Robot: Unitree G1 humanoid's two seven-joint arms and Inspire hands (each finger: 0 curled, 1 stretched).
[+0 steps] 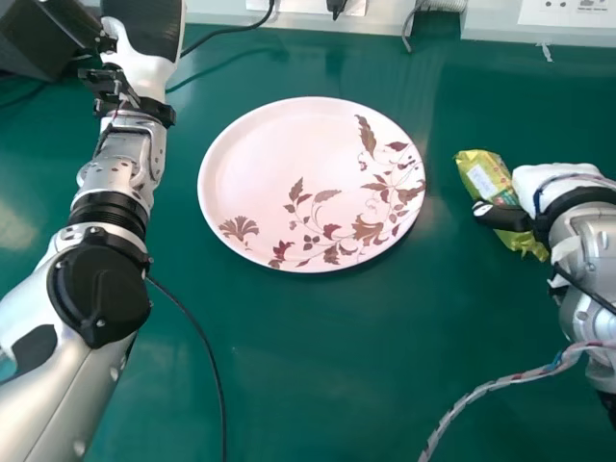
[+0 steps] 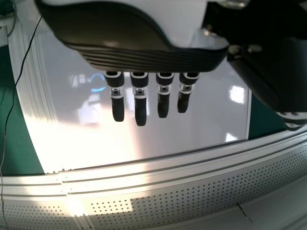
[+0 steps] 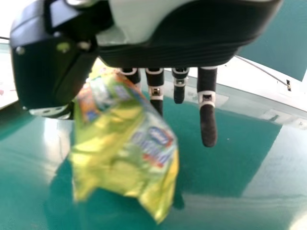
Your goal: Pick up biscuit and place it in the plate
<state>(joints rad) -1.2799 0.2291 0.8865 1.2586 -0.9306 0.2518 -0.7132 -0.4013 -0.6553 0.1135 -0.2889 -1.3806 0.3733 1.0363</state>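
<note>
The yellow-green biscuit packet [image 1: 493,188] is at the right of the head view, beyond the plate's right rim. My right hand [image 1: 549,188] is over its near side, with the thumb across the wrapper. In the right wrist view the packet [image 3: 127,148] hangs between the thumb and fingers of my right hand [image 3: 155,91], pinched at its upper end. The round pink plate [image 1: 279,164] with brown leaves and flowers has nothing on it. My left hand [image 1: 144,27] is beyond the plate's left side; in the left wrist view that hand [image 2: 140,103] has straight fingers.
The green table [image 1: 318,366] lies under everything. A black cable [image 1: 207,346] runs beside the left forearm, and a wrapped cable [image 1: 491,387] trails from the right arm. Dark equipment [image 1: 38,38] stands at the far left. White panels [image 1: 500,26] line the far edge.
</note>
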